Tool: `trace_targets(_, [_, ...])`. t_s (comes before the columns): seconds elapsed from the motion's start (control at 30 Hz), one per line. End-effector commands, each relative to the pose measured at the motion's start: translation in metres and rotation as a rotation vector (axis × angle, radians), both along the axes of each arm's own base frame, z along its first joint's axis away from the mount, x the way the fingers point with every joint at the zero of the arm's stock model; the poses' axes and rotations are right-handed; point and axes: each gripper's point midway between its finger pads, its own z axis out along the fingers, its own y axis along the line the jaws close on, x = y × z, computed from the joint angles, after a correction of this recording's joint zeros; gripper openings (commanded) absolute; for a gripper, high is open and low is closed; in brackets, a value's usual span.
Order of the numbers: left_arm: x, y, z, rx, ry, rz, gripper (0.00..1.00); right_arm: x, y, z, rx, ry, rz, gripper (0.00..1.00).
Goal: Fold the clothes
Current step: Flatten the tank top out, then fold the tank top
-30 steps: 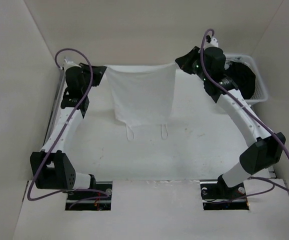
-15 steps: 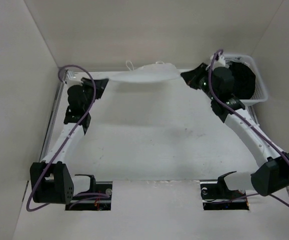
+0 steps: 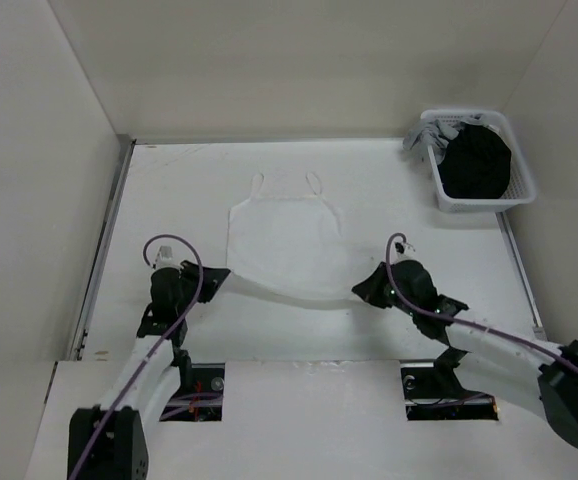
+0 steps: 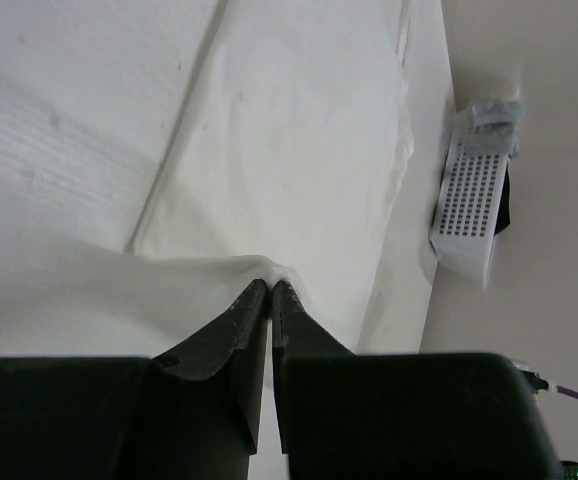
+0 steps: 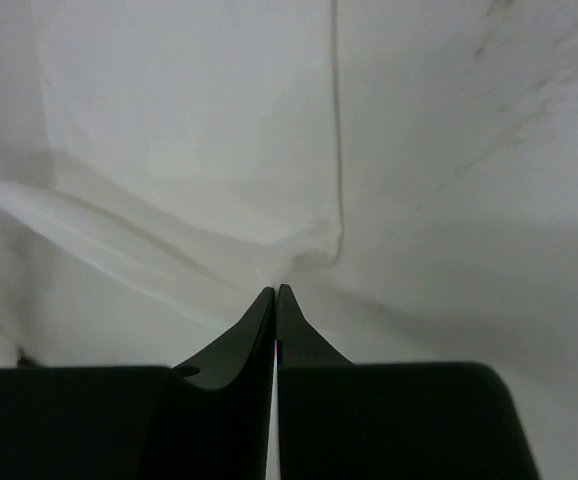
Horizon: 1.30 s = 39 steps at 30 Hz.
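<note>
The clothes, a thin white garment [image 3: 284,240] with two string straps at its far end, lie spread on the white table. Its near hem is lifted and stretched between both grippers. My left gripper [image 3: 219,278] is shut on the hem's left corner, seen pinched between the black fingers in the left wrist view [image 4: 270,285]. My right gripper [image 3: 361,290] is shut on the right corner, where the fabric [image 5: 219,180] bunches at the fingertips [image 5: 276,291].
A white basket [image 3: 435,185] at the far right corner holds a black garment [image 3: 477,165] and a grey cloth [image 3: 439,132]. The same basket [image 4: 474,215] shows in the left wrist view. Walls close off the left, back and right of the table.
Both arms swung from the far edge back to the near side, carrying the hem. The garment, held in the air before, now lies flat with its straps pointing away.
</note>
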Motion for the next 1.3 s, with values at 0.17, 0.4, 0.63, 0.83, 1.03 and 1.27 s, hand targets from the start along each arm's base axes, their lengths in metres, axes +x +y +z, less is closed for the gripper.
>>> trace_targets(0.17, [-0.05,-0.006,0.011,-0.026,-0.004,-0.031,0.04,-0.053,0.018,0.04,0.111,-0.054,0.014,0.04])
trace_targets(0.4, [0.003,0.017,0.093,0.063,-0.196,0.106,0.04,0.011,0.016,0.103,0.053,-0.218,-0.009,0.05])
trace_targets(0.63, [0.092,0.028,0.133,0.056,-0.271,0.218,0.04,0.125,0.018,0.137,0.074,-0.28,-0.071,0.04])
trace_targets(0.83, [0.181,0.029,0.092,0.075,-0.157,0.251,0.05,0.218,0.033,0.111,0.063,-0.212,-0.087,0.04])
trace_targets(1.03, [0.244,0.033,0.05,0.086,-0.101,0.252,0.12,0.283,0.027,0.07,0.08,-0.149,-0.172,0.06])
trace_targets(1.27, [0.211,0.049,0.047,0.101,-0.128,0.277,0.43,0.284,0.023,0.067,0.119,-0.159,-0.202,0.5])
